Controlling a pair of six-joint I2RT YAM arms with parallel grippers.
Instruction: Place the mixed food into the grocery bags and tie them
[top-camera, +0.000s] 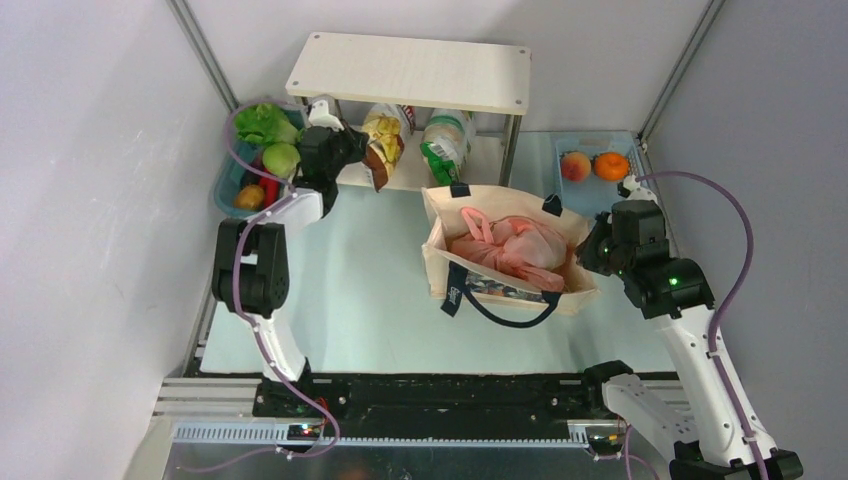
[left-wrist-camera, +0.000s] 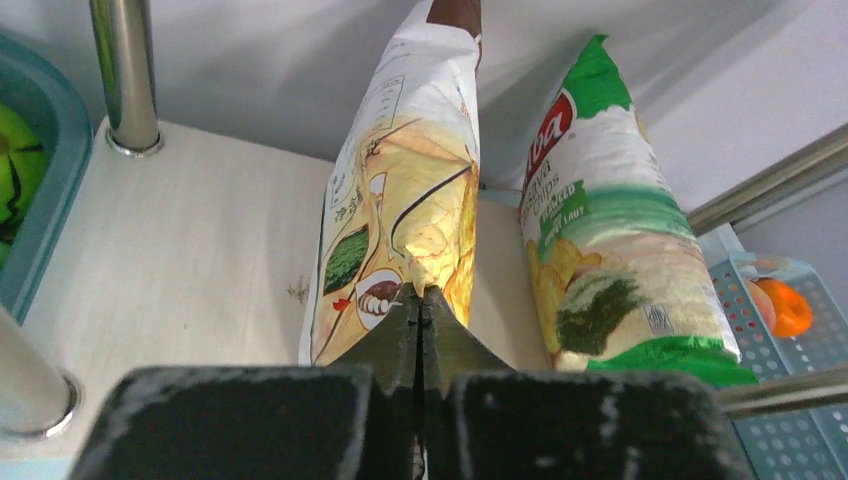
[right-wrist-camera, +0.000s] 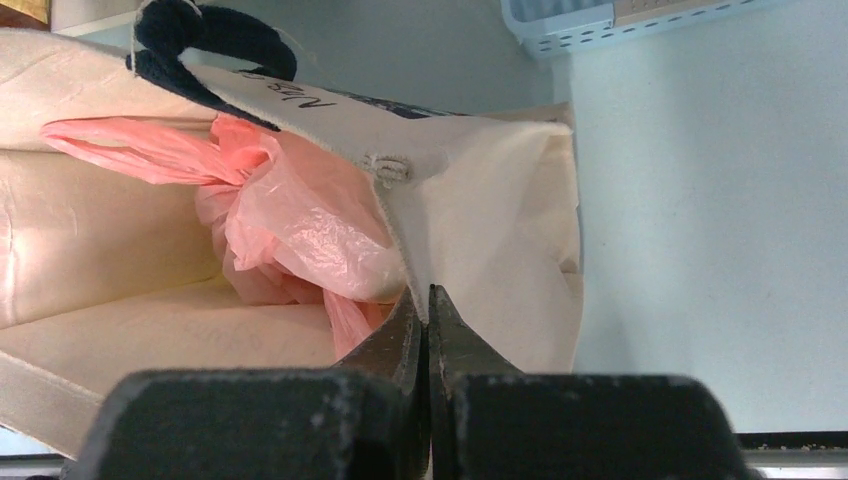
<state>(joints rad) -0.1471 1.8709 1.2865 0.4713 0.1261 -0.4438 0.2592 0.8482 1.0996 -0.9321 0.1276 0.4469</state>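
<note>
The beige canvas tote (top-camera: 445, 250) with navy handles (top-camera: 505, 312) stands open mid-table. The tied pink plastic bag (top-camera: 515, 250) lies inside it. My right gripper (top-camera: 590, 245) is shut on the tote's right rim; in the right wrist view the jaws (right-wrist-camera: 426, 296) pinch the canvas edge (right-wrist-camera: 490, 210), with the pink bag (right-wrist-camera: 290, 215) beside them. My left gripper (top-camera: 352, 150) reaches under the shelf and is shut on the brown-yellow crisp packet (top-camera: 383, 140); in the left wrist view the jaws (left-wrist-camera: 420, 296) pinch the packet's near edge (left-wrist-camera: 410, 190). Grapes, banana, apple and radish are out of view.
A pale wooden shelf (top-camera: 410, 70) on metal legs (left-wrist-camera: 125, 70) stands at the back, with a green crisp packet (top-camera: 447, 140) under it (left-wrist-camera: 610, 220). A teal basket (top-camera: 222, 185) of vegetables is at the left. A blue basket (top-camera: 560, 143) with two orange fruits is at the back right.
</note>
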